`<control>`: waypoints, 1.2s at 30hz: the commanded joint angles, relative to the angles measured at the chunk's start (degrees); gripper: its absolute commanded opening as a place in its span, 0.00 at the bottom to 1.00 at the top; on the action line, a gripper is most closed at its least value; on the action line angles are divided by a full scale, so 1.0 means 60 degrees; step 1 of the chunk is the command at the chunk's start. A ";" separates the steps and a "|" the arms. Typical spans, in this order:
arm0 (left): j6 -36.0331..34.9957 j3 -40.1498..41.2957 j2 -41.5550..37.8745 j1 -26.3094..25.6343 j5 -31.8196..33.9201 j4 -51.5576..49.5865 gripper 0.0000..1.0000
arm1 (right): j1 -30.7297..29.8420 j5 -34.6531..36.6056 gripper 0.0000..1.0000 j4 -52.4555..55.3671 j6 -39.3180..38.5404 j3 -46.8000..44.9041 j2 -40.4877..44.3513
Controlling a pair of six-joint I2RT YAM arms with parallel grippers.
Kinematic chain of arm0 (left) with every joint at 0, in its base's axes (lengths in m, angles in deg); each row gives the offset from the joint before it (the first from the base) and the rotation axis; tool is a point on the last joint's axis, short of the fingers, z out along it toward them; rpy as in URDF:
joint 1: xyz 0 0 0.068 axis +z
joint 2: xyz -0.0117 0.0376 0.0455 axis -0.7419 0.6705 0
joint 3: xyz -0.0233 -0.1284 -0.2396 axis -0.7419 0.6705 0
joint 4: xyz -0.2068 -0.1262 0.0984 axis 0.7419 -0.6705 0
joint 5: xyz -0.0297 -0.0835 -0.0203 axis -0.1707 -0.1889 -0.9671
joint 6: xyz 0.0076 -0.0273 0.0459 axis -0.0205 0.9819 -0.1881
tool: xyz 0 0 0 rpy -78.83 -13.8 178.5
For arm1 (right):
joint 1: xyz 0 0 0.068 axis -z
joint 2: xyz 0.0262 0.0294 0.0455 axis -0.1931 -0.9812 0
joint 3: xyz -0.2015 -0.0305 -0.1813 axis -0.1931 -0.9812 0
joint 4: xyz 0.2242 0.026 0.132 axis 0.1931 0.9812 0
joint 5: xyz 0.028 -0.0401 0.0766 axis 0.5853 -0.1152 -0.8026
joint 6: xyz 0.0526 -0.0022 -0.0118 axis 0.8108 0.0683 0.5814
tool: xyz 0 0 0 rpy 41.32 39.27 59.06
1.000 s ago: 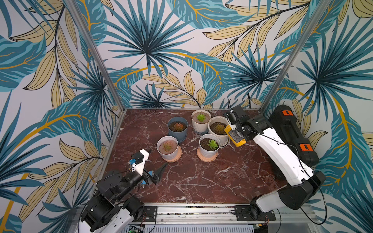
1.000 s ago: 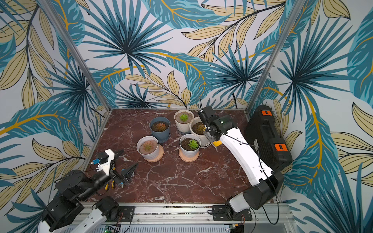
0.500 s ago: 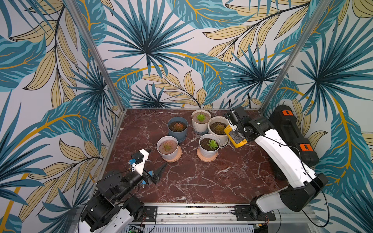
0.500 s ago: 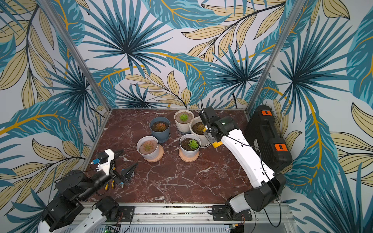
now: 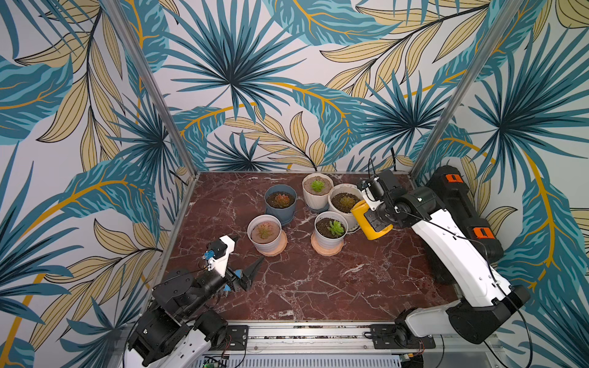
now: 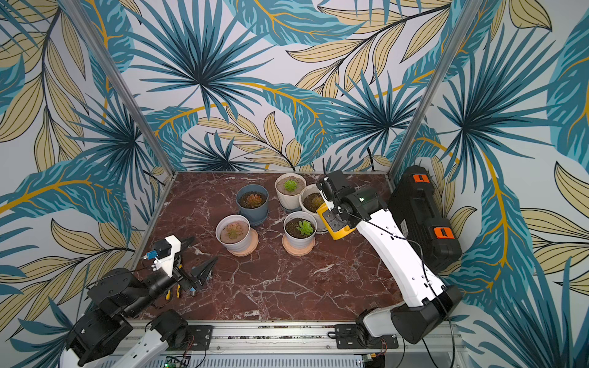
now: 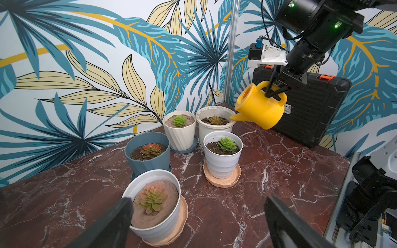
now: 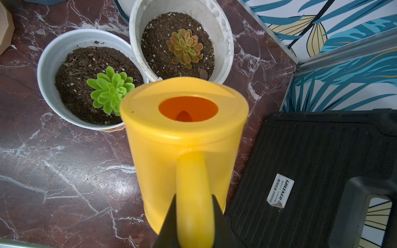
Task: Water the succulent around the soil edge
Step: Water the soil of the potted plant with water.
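Pots (image 5: 328,243) cluster mid-table; black case (image 5: 459,197) lines the right side; front marble (image 5: 334,286) bare

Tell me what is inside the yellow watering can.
Through the top opening of the watering can, only orange-lit inner wall and a darker patch show. Its body hides the rest, so water cannot be confirmed. The right claw grips the handle.

In the right wrist view, the watering can (image 8: 184,137) hides its own spout (image 7: 234,117) from you, and the right gripper (image 8: 194,196) runs off the frame's edge. In the left wrist view, the left gripper (image 7: 197,201) shows you only blurred, cropped fingers (image 7: 111,223).
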 commanded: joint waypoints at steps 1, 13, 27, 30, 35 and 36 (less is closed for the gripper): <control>-0.0110 0.0095 -0.0080 -0.0024 0.0113 -0.0020 1.00 | -0.0067 -0.0178 0.00 0.0208 0.0174 0.0060 0.0048; -0.0110 0.0100 -0.0080 -0.0025 0.0143 -0.0033 1.00 | -0.0206 -0.0627 0.00 0.0300 0.0203 0.0637 -0.0316; -0.0110 0.0090 -0.0102 -0.0035 0.0178 -0.0051 1.00 | -0.0387 -0.1110 0.00 0.0201 0.0149 0.1543 -0.1060; -0.0110 0.0079 -0.0105 -0.0024 0.0173 -0.0058 1.00 | -0.0401 -0.0972 0.00 0.0121 0.0131 0.1627 -0.1211; -0.0110 0.0074 -0.0124 -0.0029 0.0231 -0.0080 1.00 | -0.0392 -0.0727 0.00 -0.0677 0.0462 0.1067 -0.0903; -0.0110 0.0080 -0.0134 -0.0024 0.0235 -0.0073 1.00 | -0.0401 -0.0739 0.00 -0.1017 0.0559 0.0810 -0.0684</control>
